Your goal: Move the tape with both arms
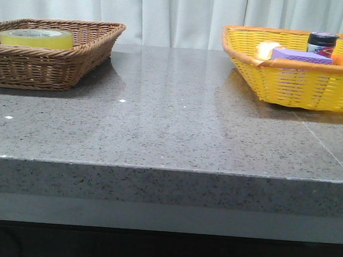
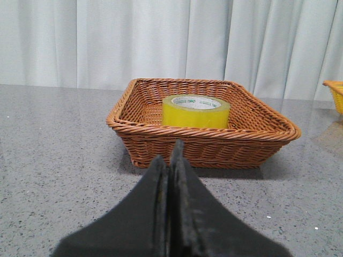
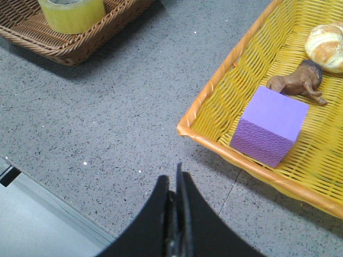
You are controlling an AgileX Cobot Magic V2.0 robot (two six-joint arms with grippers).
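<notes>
Wicker basket [image 2: 155, 126] on table's left side holds tape [image 2: 196, 111], lying flat; left gripper [image 2: 172, 158] closed, empty, short of basket; right gripper [image 3: 175, 184] closed, empty; open left jaws, clear rim, descend over roll.

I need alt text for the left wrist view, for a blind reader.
A roll of yellow tape lies flat inside a brown wicker basket on a grey speckled table. The left gripper, its black fingers closed together, points toward the basket.
</notes>
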